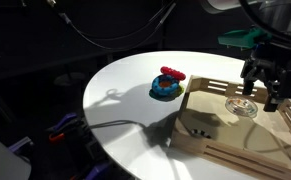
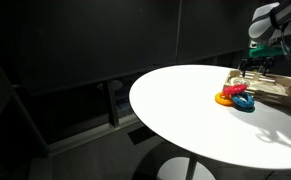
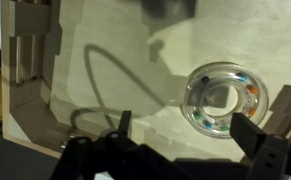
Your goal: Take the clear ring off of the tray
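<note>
Clear plastic ring (image 3: 251, 100), flat in wooden tray (image 3: 115, 60).
Gripper (image 1: 262, 95) poised above it, fingers spread wide (nothing held); toy rings (image 1: 167, 84) beside tray on white table (image 1: 115, 110).

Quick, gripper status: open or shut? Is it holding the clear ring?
Gripper: open, holding nothing. The clear ring lies on the tray beneath it.

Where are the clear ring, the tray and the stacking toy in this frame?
clear ring (image 3: 198, 103): wrist view, on its transparent band, left of the hole.
tray (image 3: 135, 40): wrist view, on its bare wooden floor.
stacking toy (image 1: 166, 90): exterior view, on its blue base ring.
</note>
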Robot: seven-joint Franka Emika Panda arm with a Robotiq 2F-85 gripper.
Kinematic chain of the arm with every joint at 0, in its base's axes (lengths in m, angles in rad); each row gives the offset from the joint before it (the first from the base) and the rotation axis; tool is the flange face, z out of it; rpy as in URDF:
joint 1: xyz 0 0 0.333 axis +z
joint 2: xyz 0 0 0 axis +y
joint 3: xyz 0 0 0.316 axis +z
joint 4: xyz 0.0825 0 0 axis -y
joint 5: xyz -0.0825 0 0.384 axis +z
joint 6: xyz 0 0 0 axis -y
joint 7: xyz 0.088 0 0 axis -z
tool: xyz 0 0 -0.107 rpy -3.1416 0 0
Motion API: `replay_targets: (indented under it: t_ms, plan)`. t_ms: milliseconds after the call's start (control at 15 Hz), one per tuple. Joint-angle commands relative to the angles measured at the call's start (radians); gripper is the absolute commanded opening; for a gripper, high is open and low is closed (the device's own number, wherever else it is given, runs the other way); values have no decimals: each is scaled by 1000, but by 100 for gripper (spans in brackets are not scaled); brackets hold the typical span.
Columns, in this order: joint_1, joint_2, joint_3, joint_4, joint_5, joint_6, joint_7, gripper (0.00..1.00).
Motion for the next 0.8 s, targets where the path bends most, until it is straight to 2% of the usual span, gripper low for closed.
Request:
replay_targets:
  t_ms: [0, 733]
  plan:
    - [-8, 37, -2, 48, 31, 5, -15, 100]
    - [2, 91, -8, 73, 26, 29, 1, 100]
